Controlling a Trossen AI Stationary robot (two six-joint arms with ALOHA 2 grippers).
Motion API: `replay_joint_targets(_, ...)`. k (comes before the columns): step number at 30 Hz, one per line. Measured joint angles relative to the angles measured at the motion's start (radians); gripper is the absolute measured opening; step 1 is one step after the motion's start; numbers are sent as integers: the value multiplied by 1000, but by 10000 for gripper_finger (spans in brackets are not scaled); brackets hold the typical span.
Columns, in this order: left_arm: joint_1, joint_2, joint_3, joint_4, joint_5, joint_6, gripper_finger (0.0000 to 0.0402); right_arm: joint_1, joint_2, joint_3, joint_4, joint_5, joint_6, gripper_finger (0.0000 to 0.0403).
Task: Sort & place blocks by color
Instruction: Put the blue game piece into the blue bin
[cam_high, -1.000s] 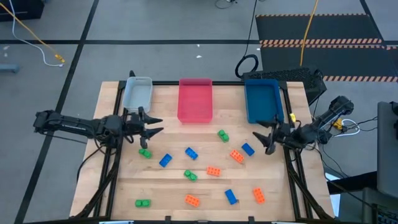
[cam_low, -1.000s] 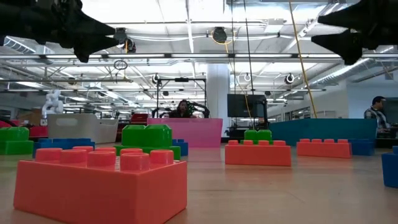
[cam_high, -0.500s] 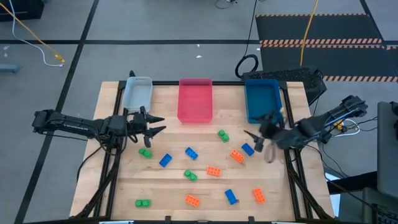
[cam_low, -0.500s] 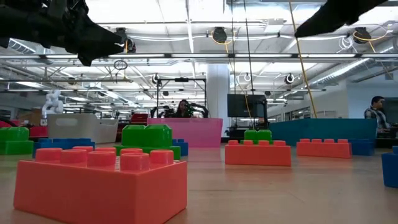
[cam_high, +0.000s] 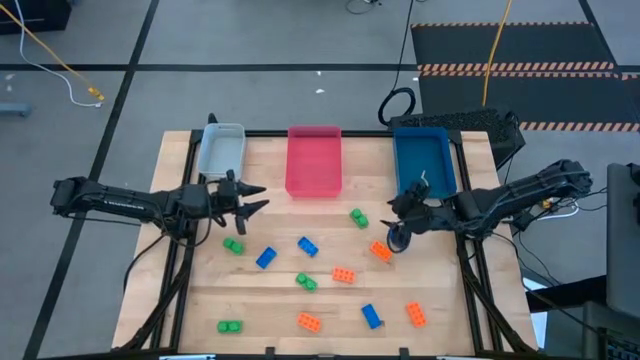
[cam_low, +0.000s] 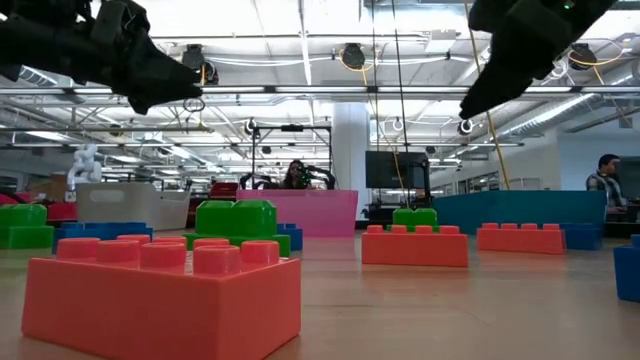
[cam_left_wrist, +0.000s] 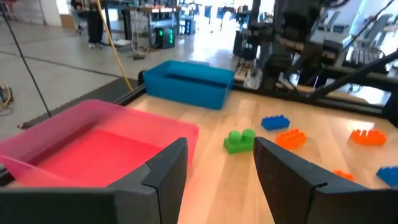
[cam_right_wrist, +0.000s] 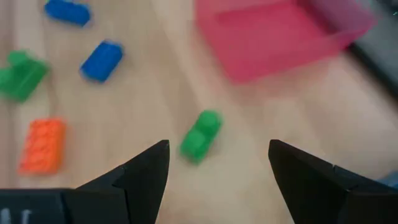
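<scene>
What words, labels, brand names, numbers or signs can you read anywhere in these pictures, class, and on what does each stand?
None can be read.
The blocks and the trays bear no print that shows.
The striped floor mat carries hazard stripes only, no words.
The room behind the table in the low view shows screens and fittings, but any text there is too small or blurred to read.

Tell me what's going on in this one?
Two robot arms are set up to sort toy blocks by color, and none has been sorted. The grey tray, pink tray and blue tray look empty, and orange, green and blue blocks lie scattered on the table. The right gripper is open and empty, out over the table near a blue block and a green block. The left gripper hovers open near the grey tray, holding nothing.
</scene>
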Motion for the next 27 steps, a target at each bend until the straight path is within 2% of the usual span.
replay_joint_targets(4,0,0,0,0,1,-26,186,-29,2,0,-150,-123,152,267)
replay_joint_targets(8,0,0,0,-4,1,-23,186,-35,21,0,-272,-142,261,267)
replay_joint_targets(19,-2,0,0,-48,3,-46,186,-16,197,-30,-275,-195,381,267)
replay_joint_targets(27,-2,0,0,-55,3,-62,186,57,238,-37,-273,-246,507,267)
